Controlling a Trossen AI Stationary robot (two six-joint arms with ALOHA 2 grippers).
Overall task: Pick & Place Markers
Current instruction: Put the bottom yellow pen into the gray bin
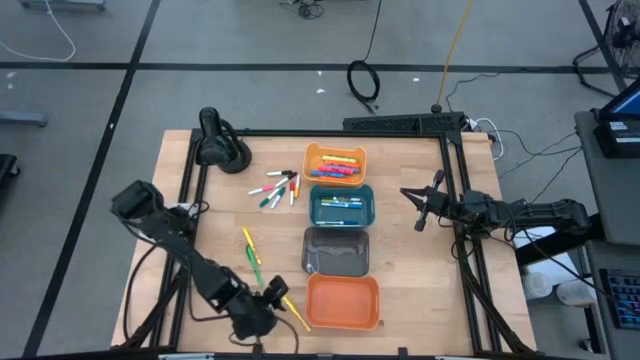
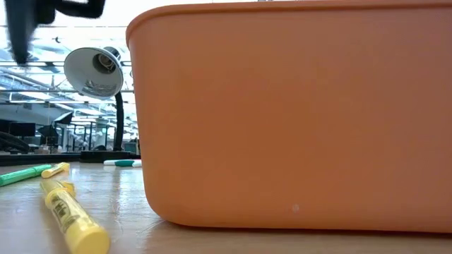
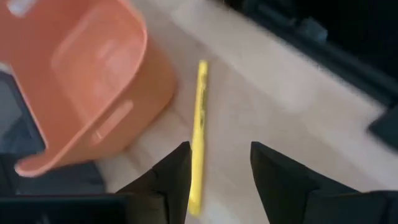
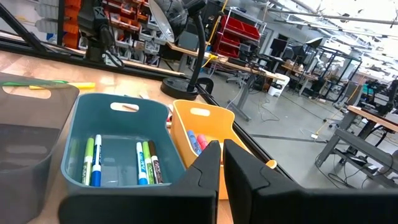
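A yellow marker (image 3: 199, 124) lies flat on the wooden table beside the orange bin (image 3: 81, 81), near the table's front edge (image 1: 294, 313). My left gripper (image 3: 217, 177) hovers open over its near end, slanting down, and the marker runs along the inner side of one finger (image 3: 177, 177). The low view shows the same marker (image 2: 70, 215) resting on the table with nothing on it. My right gripper (image 4: 222, 165) waits shut at the table's right side (image 1: 420, 208), pointing level toward the bins.
Four bins stand in a row: light orange (image 1: 335, 165) and teal (image 1: 342, 207), both holding markers, then grey (image 1: 336, 250) and orange (image 1: 343, 302). Loose markers lie at the back (image 1: 275, 187); a yellow (image 1: 247, 240) and a green one (image 1: 254, 262) lie left of the grey bin. A black lamp (image 1: 220, 142) stands at the back left.
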